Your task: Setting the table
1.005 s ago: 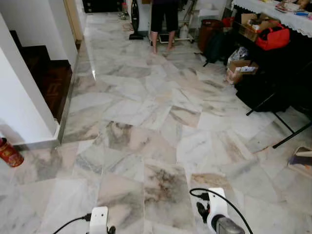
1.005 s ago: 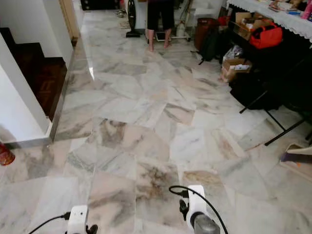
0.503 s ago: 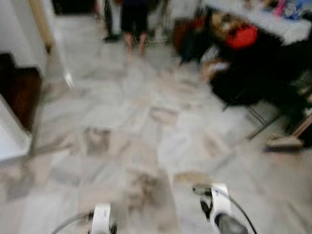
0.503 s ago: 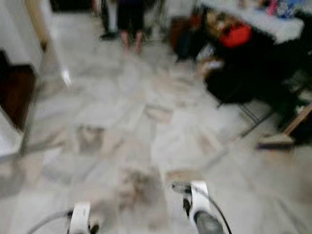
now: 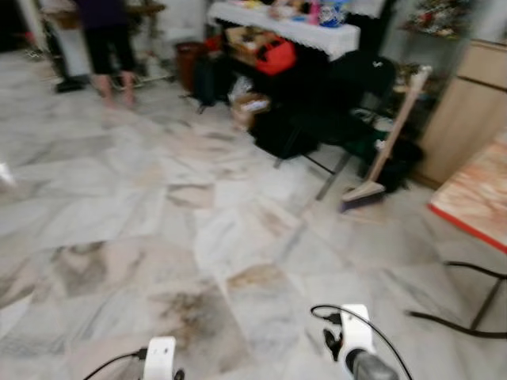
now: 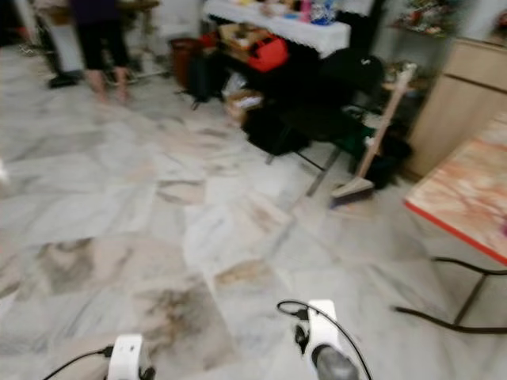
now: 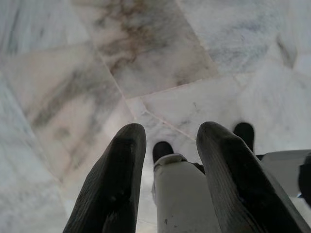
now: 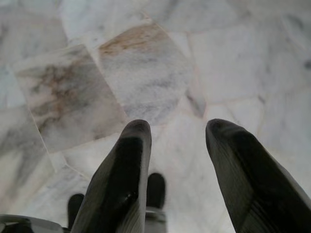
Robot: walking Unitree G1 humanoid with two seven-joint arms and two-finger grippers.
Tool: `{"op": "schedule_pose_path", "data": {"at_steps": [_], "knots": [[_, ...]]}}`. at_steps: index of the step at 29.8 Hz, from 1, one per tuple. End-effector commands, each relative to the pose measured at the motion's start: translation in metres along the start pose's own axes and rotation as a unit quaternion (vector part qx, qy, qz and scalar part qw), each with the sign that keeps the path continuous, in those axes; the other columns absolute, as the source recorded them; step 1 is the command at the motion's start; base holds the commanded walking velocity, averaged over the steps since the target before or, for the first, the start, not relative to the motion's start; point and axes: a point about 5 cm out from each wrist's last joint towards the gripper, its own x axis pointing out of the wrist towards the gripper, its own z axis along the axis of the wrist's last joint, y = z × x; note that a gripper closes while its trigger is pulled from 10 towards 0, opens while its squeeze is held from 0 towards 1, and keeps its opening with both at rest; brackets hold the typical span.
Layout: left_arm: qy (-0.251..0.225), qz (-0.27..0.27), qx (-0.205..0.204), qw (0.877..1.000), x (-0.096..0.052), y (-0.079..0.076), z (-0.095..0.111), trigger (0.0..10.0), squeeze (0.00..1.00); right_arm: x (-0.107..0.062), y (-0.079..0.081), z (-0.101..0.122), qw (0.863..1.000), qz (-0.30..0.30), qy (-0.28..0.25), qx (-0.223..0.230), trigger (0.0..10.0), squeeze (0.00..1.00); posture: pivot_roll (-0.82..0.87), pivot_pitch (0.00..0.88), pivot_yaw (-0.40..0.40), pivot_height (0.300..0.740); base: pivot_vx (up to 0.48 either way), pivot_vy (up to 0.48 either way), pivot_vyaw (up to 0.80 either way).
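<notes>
A table (image 5: 478,192) with a reddish marbled top and a red edge comes in at the right. Further back stands a long table (image 5: 295,22) under a white lace cloth, with blurred small items on top. Both my arms hang low over the marble floor: the left wrist (image 5: 161,358) and the right wrist (image 5: 356,348) peek in at the bottom. In the left wrist view my left gripper (image 7: 172,128) is open, with nothing between its fingers (image 7: 119,174). In the right wrist view my right gripper (image 8: 179,125) is open and empty too.
A broom (image 5: 383,147) leans by a wooden cabinet (image 5: 467,111). Black bags, boxes and a red bag (image 5: 275,57) crowd the space by the clothed table. A person (image 5: 105,39) stands at the far left back. Black table legs (image 5: 469,294) lie at the right.
The camera has swung to the right: the stairs and red can have left the picture, and the marbled table, broom and cabinet have come in. Both arms keep their pose.
</notes>
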Motion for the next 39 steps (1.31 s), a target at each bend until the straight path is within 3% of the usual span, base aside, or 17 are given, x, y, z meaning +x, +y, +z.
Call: {"op": "schedule_pose_path", "data": {"at_steps": [1,8,10,23,39], "knots": [[-0.001,-0.002,-0.003,1.0,0.0005,-0.0024,0.0012,10.0,0.0,-0.0003,-0.0044,0.0014,1.0,-0.008,-0.002,0.0,10.0,0.0,0.06,0.0,-0.015,0.74,0.0,0.0,-0.79],[-0.001,-0.004,0.0,1.0,0.0004,-0.0022,0.0013,10.0,0.0,-0.0006,-0.0046,0.0,1.0,-0.011,-0.001,0.001,10.0,0.0,0.06,0.0,-0.007,0.74,0.0,0.0,-0.79],[-0.003,-0.004,0.017,1.0,0.0005,-0.0011,0.0022,10.0,0.0,-0.0011,-0.0043,-0.0024,1.0,-0.012,0.001,0.004,10.0,0.0,0.06,0.0,-0.004,0.74,0.0,-0.15,-0.79],[0.004,-0.001,0.013,1.0,-0.0005,0.0023,-0.002,10.0,0.0,-0.0012,-0.0029,-0.004,1.0,-0.014,0.003,0.006,10.0,0.0,0.06,0.0,0.004,0.74,0.0,-0.05,-0.79],[0.004,-0.014,0.029,0.999,0.0,-0.0026,-0.0006,10.0,0.0,-0.0014,-0.0081,-0.0019,1.0,-0.025,0.001,0.01,10.0,0.0,0.04,0.0,0.013,0.74,0.0,0.0,-0.79]]}}
